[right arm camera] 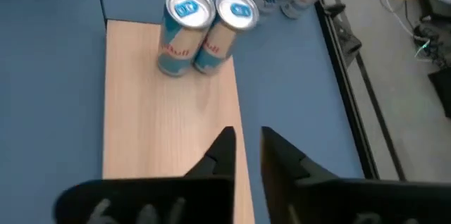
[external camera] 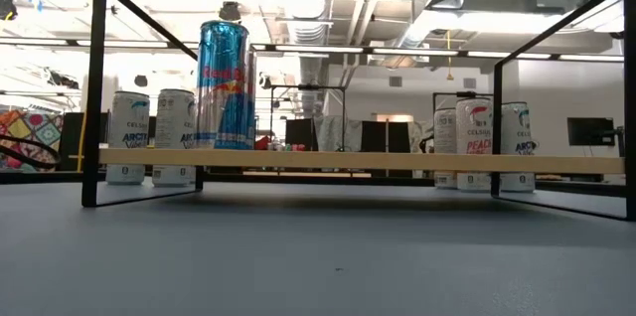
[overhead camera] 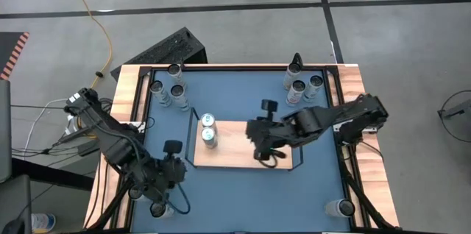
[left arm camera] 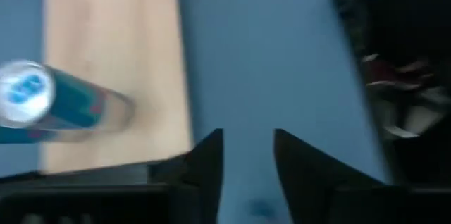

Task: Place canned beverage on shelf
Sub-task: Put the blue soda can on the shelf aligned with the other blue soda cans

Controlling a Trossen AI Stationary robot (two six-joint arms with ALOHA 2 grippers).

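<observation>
The shelf (overhead camera: pixel 246 157) is a light-wood board in a black wire frame at the table's middle. Two blue-and-silver cans (overhead camera: pixel 207 121) (overhead camera: pixel 210 137) stand upright on their bases at its left end; they also show in the right wrist view (right arm camera: pixel 187 30) (right arm camera: pixel 227 30), and one shows in the low view (external camera: pixel 224 85). My right gripper (overhead camera: pixel 263 148) hovers over the board's right part, fingers (right arm camera: pixel 247 146) a little apart and empty. My left gripper (overhead camera: pixel 175 166) is over the blue tabletop by the shelf's near-left corner, open (left arm camera: pixel 248 153) and empty.
Groups of cans stand at the far left (overhead camera: pixel 168 93) and far right (overhead camera: pixel 302 85) of the table. One can stands near the near-right corner (overhead camera: pixel 336 207) and two near the near-left corner (overhead camera: pixel 158 208). The shelf's middle and right part (right arm camera: pixel 169 125) is bare board.
</observation>
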